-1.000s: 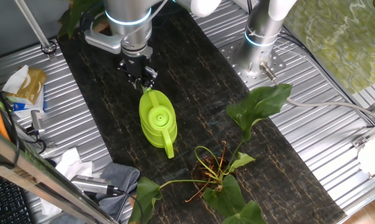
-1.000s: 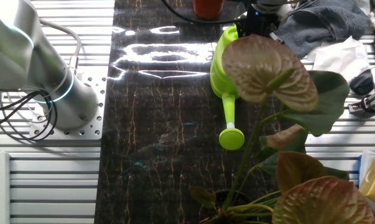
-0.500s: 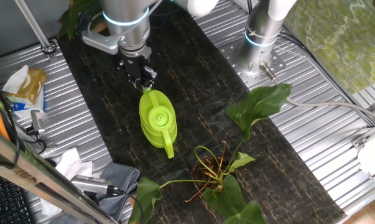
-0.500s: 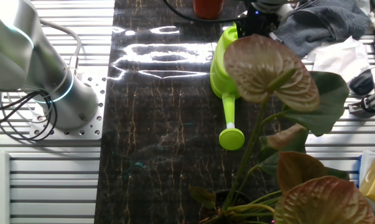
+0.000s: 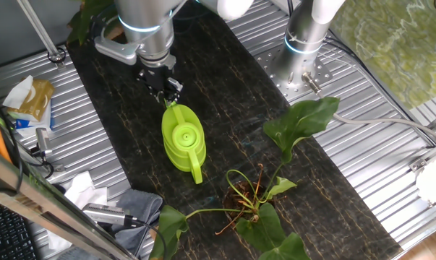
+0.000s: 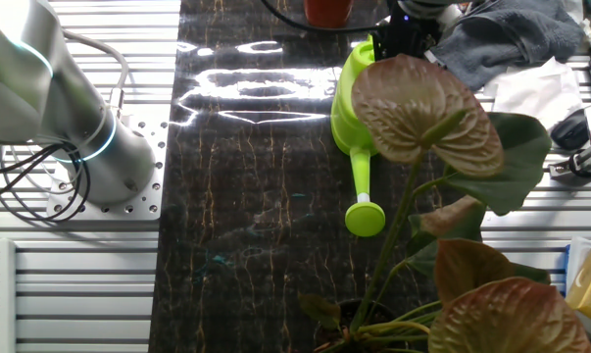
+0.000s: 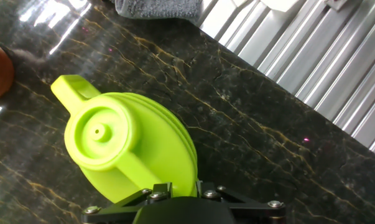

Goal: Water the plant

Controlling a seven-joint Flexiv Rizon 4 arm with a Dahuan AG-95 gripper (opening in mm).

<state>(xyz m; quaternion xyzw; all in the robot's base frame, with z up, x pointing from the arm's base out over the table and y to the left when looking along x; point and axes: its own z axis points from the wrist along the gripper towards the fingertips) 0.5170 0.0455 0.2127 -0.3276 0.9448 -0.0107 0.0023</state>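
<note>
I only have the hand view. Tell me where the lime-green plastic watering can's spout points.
Observer: The lime-green plastic watering can points its spout under the gripper, toward the potted plant beyond it.
Operator: Now find what needs watering.
Observer: A small orange-red pot stands at the far end of the dark marbled mat, near the gripper.
Operator: Report the grip.
Observer: The gripper sits at the can's spout end; whether it is closed cannot be seen.

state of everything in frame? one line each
watering can: upright on the mat, not lifted.
gripper: at the can's spout end; grip unclear.
plant: in its pot, beyond the gripper.
loose plant: lying flat, roots bare.
grey cloth: crumpled.
</note>
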